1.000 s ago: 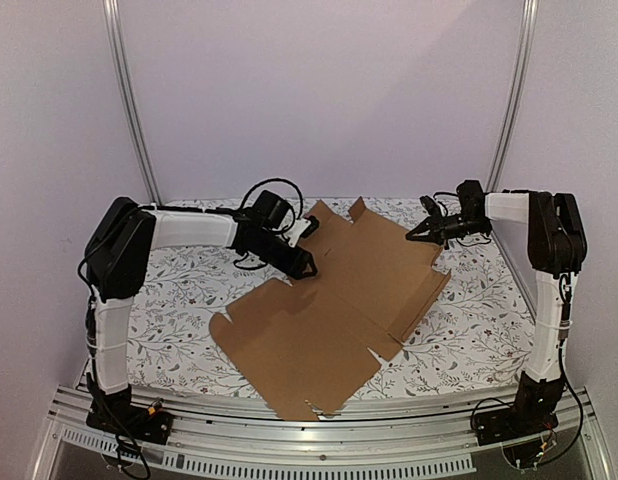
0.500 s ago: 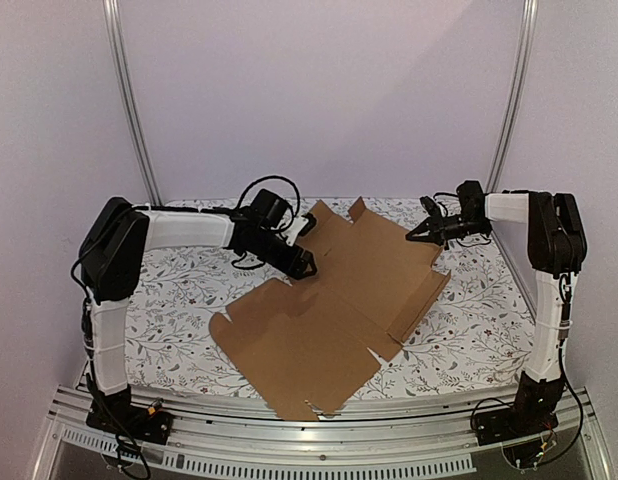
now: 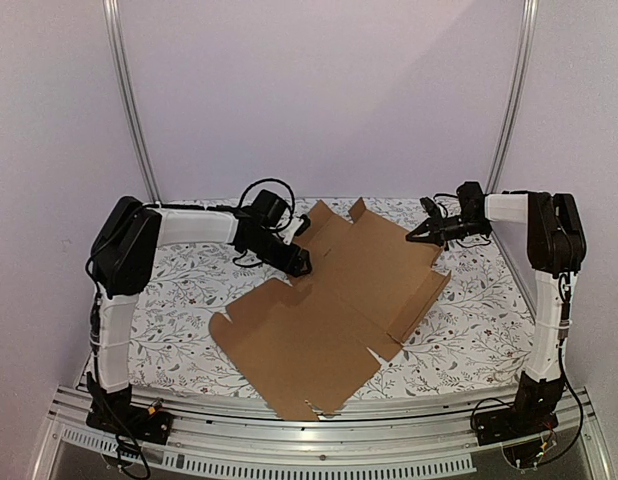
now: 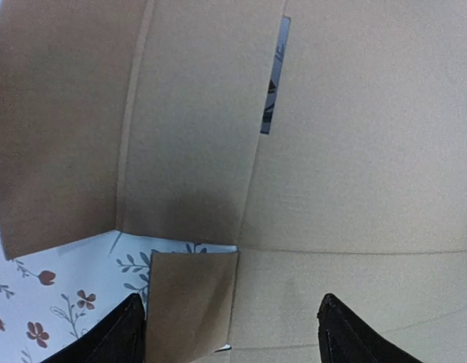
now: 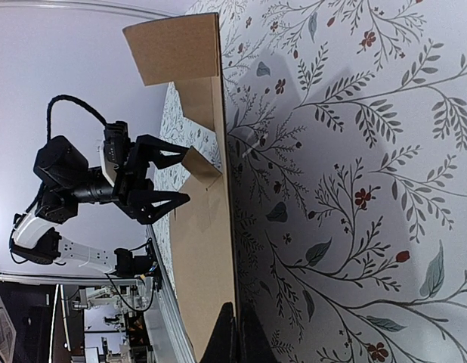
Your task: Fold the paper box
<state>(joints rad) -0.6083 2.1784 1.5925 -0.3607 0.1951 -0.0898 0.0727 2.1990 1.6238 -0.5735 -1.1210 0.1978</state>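
Top external: the paper box point(image 3: 329, 300) lies as a mostly flat die-cut sheet in the middle of the flowered table point(image 3: 179, 275), with its right side panel tilted up. The left gripper point(image 3: 297, 264) hovers with jaws spread over the sheet's far left edge. The right gripper point(image 3: 413, 236) sits closed at the far right edge.

Left wrist: both fingers point(image 4: 124, 336) stand wide apart above a small flap point(image 4: 192, 302) beside a crease, holding nothing.

Right wrist: the fingertips point(image 5: 235, 340) are pressed together at the raised panel's edge. I cannot tell whether they pinch cardboard.

Folding looks barely begun, and the left side seems to be the step in hand. Next, I judge, the open jaws must catch that flap and swing it upright along its crease.
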